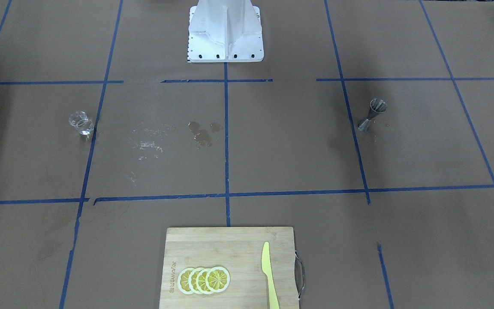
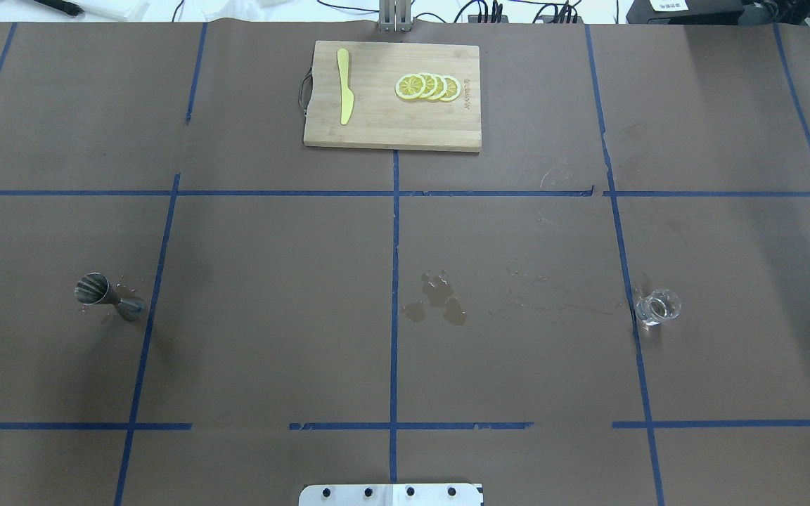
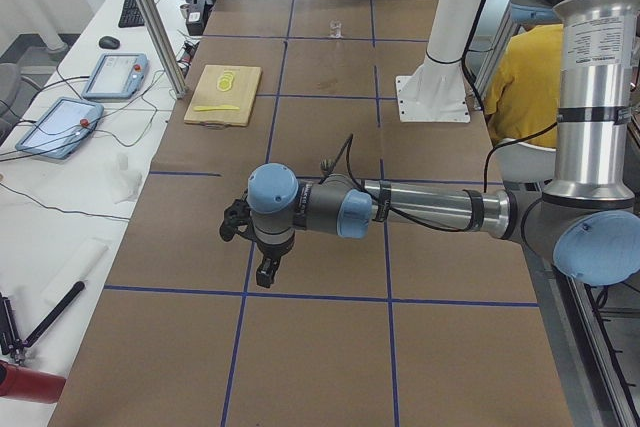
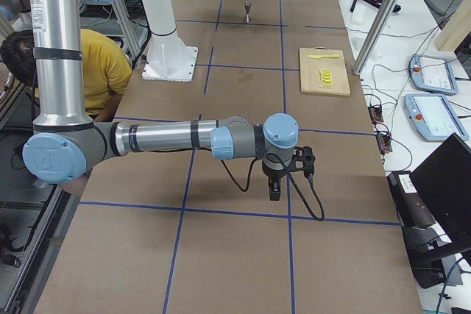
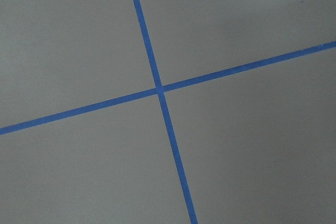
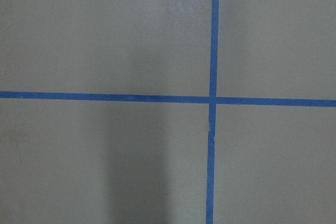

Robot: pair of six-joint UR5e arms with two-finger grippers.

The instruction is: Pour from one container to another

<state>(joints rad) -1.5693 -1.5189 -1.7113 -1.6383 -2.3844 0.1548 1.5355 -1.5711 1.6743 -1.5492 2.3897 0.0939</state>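
L arm [image 3: 430,210] reaches out level, L gripper [image 3: 267,270] pointing down; R arm [image 4: 158,138] likewise, R gripper [image 4: 274,189] down; jaw gap unreadable on both.

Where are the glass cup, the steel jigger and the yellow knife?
glass cup [image 2: 657,307], overhead view, middle of its clear body
steel jigger [image 2: 111,299], overhead view, its narrow waist
yellow knife [image 2: 344,85], overhead view, middle of its length

Wooden cutting board [image 2: 391,126], yellow knife [image 2: 344,95], lemon slices [image 2: 427,86], wet patches [image 2: 439,292]
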